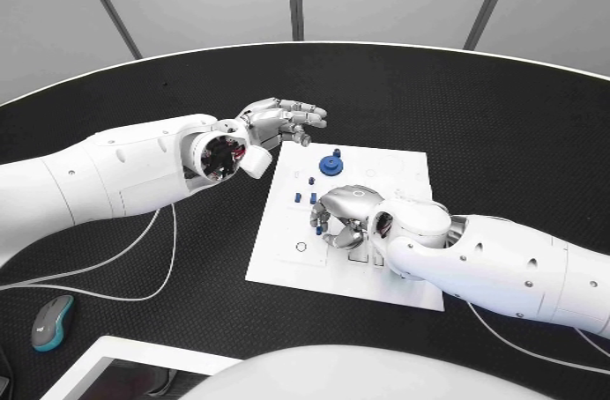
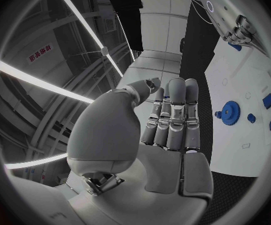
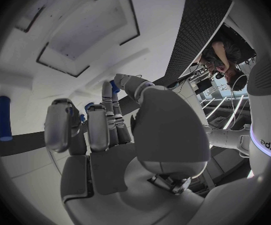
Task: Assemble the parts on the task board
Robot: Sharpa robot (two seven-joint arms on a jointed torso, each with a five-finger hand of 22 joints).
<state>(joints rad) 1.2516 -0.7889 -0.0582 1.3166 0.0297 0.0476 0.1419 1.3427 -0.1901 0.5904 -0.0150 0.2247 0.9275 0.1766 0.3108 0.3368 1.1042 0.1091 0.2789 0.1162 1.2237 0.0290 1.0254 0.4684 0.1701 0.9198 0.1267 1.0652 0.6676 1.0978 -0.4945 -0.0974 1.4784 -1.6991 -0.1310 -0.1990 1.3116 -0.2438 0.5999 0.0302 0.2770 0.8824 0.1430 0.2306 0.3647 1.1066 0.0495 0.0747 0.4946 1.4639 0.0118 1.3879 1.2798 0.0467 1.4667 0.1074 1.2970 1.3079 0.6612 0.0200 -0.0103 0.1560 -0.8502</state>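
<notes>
Head view: right hand (image 1: 341,213) curled over task board (image 1: 394,166); left hand (image 1: 282,118) empty.

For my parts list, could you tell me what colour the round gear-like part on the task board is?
Blue; the gear-like part shows best in the left wrist view.

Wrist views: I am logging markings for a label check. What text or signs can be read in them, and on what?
"edu": partly cut off, on the white arm beside the right hand.
Red characters on a room wall panel behind the left hand: too blurred to read.
The task board bears no readable text.
</notes>
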